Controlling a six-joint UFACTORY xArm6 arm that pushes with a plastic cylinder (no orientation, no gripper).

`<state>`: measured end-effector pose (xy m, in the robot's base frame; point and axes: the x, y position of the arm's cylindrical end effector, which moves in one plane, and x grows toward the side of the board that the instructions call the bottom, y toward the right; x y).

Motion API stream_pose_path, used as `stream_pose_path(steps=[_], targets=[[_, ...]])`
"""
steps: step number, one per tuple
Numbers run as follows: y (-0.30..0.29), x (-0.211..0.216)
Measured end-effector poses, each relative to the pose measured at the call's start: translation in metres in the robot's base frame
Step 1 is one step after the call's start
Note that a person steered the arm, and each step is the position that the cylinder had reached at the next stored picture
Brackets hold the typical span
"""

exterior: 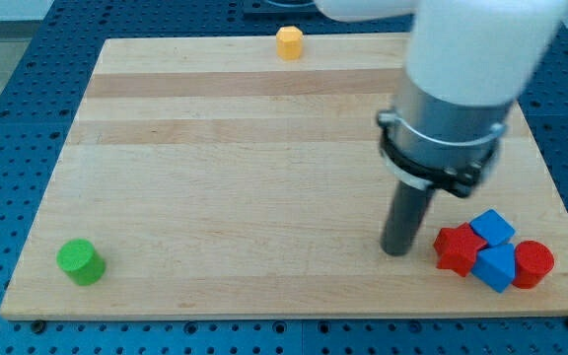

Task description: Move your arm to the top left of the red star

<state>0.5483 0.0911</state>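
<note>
The red star [456,248] lies near the view's bottom right on the wooden board [245,177]. It touches a blue cube at its upper right [492,227] and a blue triangular block at its lower right [495,267]. A red cylinder [533,263] sits just right of them. My tip [396,250] rests on the board a short way left of the red star, about level with it, with a small gap between them.
A yellow block [289,42] sits at the board's top edge, left of centre. A green cylinder [80,261] stands near the bottom left corner. The arm's wide white and grey body [457,99] hangs over the board's right side.
</note>
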Motion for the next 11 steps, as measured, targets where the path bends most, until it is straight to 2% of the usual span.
stream_pose_path(steps=[2,11], targets=[[-0.043,-0.081],[-0.060,-0.081]])
